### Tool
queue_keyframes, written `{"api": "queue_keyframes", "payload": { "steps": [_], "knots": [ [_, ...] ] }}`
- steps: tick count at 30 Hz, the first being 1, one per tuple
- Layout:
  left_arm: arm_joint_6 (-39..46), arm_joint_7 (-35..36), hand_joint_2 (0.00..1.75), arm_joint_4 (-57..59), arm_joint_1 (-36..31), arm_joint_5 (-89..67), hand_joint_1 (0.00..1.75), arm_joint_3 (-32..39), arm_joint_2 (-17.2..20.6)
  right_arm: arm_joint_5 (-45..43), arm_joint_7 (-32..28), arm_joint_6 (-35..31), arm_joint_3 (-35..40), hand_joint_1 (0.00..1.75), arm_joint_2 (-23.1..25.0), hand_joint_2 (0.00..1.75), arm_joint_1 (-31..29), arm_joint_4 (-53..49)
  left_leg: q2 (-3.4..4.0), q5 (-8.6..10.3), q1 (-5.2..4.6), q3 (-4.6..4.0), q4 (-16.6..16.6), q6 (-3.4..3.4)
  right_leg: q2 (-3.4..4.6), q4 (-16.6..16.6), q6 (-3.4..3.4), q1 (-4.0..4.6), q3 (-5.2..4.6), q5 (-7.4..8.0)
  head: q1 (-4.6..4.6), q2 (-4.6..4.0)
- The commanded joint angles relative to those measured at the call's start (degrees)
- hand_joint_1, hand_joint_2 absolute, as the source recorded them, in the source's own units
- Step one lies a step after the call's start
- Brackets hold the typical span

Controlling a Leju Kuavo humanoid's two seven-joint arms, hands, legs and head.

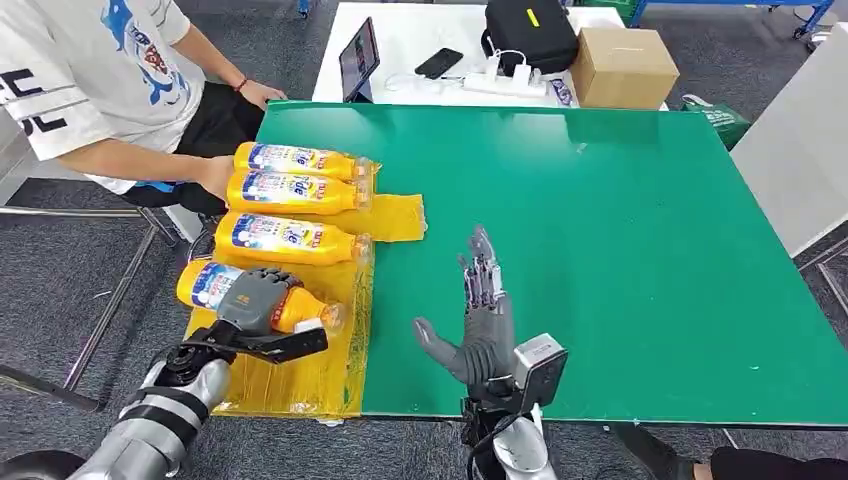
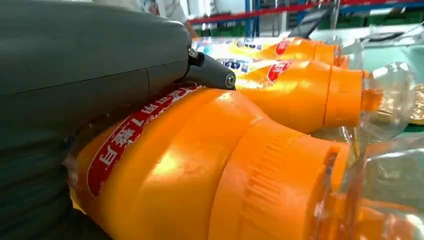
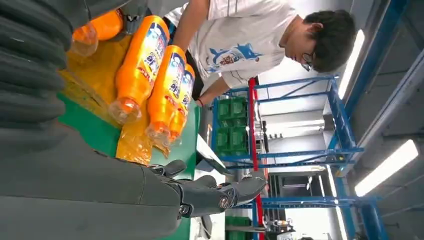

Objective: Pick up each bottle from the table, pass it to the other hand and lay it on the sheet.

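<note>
The left hand (image 1: 255, 297) grips the fourth bottle (image 1: 290, 305), lying on the sheet (image 1: 300, 385) just beside the nearest laid bottle (image 1: 290, 238). Settle it parallel before letting go. The right hand (image 1: 485, 325) hovers empty, fingers apart.

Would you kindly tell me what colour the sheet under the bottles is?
The sheet is yellow, lying on the green table; the head view shows it best.

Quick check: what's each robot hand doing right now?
Left robot hand: grips an orange bottle lying on the yellow sheet.
Right robot hand: open, fingers spread, holding nothing.
</note>
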Motion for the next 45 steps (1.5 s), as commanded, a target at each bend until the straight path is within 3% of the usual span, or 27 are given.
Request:
{"api": "queue_keyframes", "payload": {
  "steps": [1,2,3,4,5,20,25,27,29,30,31,32,33,38,42,43,45],
  "knots": [
    [-2.68,-0.22,1.75,7.72,-2.80,2.85,1.75,-1.23,-0.38,-0.69,0.39,0.75,0.43,0.00,-1.22,1.75,-1.86,4.41,0.06,-0.06,0.06,0.32,-0.06,-0.04,-0.03,-0.10,-0.09,0.08,0.33,-0.03,0.00,0.00],
    [-3.23,0.00,1.75,7.68,-2.66,3.86,0.99,-0.76,-0.73,-0.84,0.42,0.86,0.26,0.00,-1.07,1.75,-1.86,4.66,0.05,-0.04,0.06,0.31,-0.08,-0.03,-0.04,-0.12,-0.08,0.08,0.33,-0.01,0.00,0.00],
    [-3.96,0.11,1.75,7.77,-2.72,4.41,0.00,-0.74,-0.84,-1.01,0.53,1.01,0.12,0.00,-0.96,1.75,-1.88,4.91,0.04,-0.02,0.03,0.22,-0.05,-0.02,-0.01,-0.08,-0.05,0.04,0.22,0.00,0.00,0.00],
    [-5.06,-0.36,1.75,7.76,-2.70,5.69,0.00,-0.31,-1.00,-1.12,0.64,1.18,0.09,0.00,-1.01,1.75,-1.93,5.18,0.04,-0.04,0.05,0.30,-0.06,-0.03,-0.03,-0.10,-0.07,0.07,0.31,-0.01,0.00,0.00],
    [-7.33,-1.43,0.00,7.47,-2.44,8.60,0.00,0.83,-1.21,-1.23,0.68,1.33,-0.03,0.00,-0.90,1.75,-2.10,5.73,0.04,-0.05,0.06,0.36,-0.07,-0.03,-0.05,-0.11,-0.09,0.08,0.38,-0.02,0.00,0.00],
    [-10.92,-1.68,0.00,5.96,1.01,17.30,0.00,4.13,-1.33,-1.60,1.62,0.63,-1.67,0.00,-0.52,1.75,-2.68,8.27,0.06,-0.03,0.04,0.51,-0.10,-0.04,-0.03,-0.14,-0.09,0.06,0.52,0.02,0.00,0.00],
    [-14.03,-4.30,0.00,3.72,3.15,26.06,0.00,9.11,-2.92,-1.61,2.36,-0.04,-1.94,0.00,-0.39,1.75,-3.50,10.74,0.05,0.00,0.01,0.58,-0.11,-0.03,-0.01,-0.12,-0.07,0.02,0.56,0.03,0.00,0.00],
    [-10.24,-8.02,0.00,-1.10,5.63,31.41,0.00,13.48,-5.40,-1.39,2.40,-0.11,-1.59,0.00,-0.45,1.75,-3.53,11.76,0.12,-0.02,0.03,0.66,-0.12,-0.04,0.06,-0.15,-0.08,0.04,0.63,0.04,0.00,0.00],
    [4.00,-12.55,0.00,-7.86,7.36,33.25,0.00,18.62,-9.98,-1.23,2.42,-0.02,-0.75,0.00,-0.41,1.75,-3.39,12.07,0.09,-0.02,0.03,0.66,-0.13,-0.03,0.01,-0.17,-0.07,0.05,0.67,0.04,0.00,0.00],
    [20.33,-12.86,0.00,-9.45,7.16,25.19,0.00,19.37,-10.81,-1.10,2.54,-0.26,-0.13,0.00,-0.27,1.75,-3.32,12.32,-0.02,0.00,0.01,0.56,-0.05,-0.03,-0.08,-0.09,-0.04,0.03,0.58,0.00,-0.02,0.00],
    [25.33,-16.07,0.00,-15.82,7.70,11.58,0.00,28.99,-15.20,-1.15,2.81,-0.73,0.72,0.00,-0.15,1.75,-3.46,13.07,-0.05,-0.01,0.05,0.54,-0.02,-0.04,-0.15,-0.09,-0.05,0.06,0.58,-0.01,-0.02,0.00],
    [25.33,-24.89,0.00,-17.81,5.94,15.83,0.00,38.80,-20.64,-1.05,2.81,-1.70,1.76,0.00,0.03,1.75,-3.88,14.62,-0.09,0.03,0.03,0.41,0.00,-0.04,-0.18,-0.04,-0.04,0.04,0.43,0.00,0.02,0.00],
    [25.33,-24.98,0.00,-22.87,5.89,15.95,0.00,39.87,-20.87,-1.32,2.70,-2.16,2.53,0.00,0.01,1.75,-4.16,15.86,-0.15,-0.02,0.12,0.22,0.17,-0.03,-0.27,0.02,-0.04,0.13,0.31,-0.03,0.02,0.00],
    [25.33,-24.98,0.00,-26.97,6.48,43.27,0.00,28.02,-17.74,-1.62,1.63,-4.71,2.29,0.00,-0.40,1.75,-3.56,16.67,-0.07,0.07,0.03,0.21,-0.01,0.03,-0.09,-0.06,-0.04,0.04,0.28,0.00,0.04,0.00],
    [25.10,-24.98,0.00,-32.21,8.80,53.86,0.00,22.34,-17.20,-0.12,1.20,-6.43,1.79,0.00,-0.55,1.75,-2.13,14.77,-0.15,-0.01,0.11,0.18,0.06,-0.06,-0.28,-0.04,-0.10,0.16,0.24,-0.05,0.00,0.00],
    [25.10,-24.98,1.75,-32.21,8.80,53.86,0.00,22.34,-17.20,-0.12,1.20,-6.43,1.79,0.00,-0.55,1.75,-2.13,14.77,-0.20,0.03,0.06,0.15,0.01,-0.03,-0.32,-0.06,-0.06,0.10,0.20,-0.05,0.00,0.00],
    [23.22,-24.98,1.75,-34.72,10.52,57.44,0.00,20.68,-17.14,0.78,0.41,-7.60,1.74,0.00,-0.80,1.75,-1.20,13.32,-0.24,-0.01,0.08,0.19,0.02,-0.02,-0.28,-0.05,-0.06,0.11,0.27,-0.09,0.00,0.00]
  ]
}}
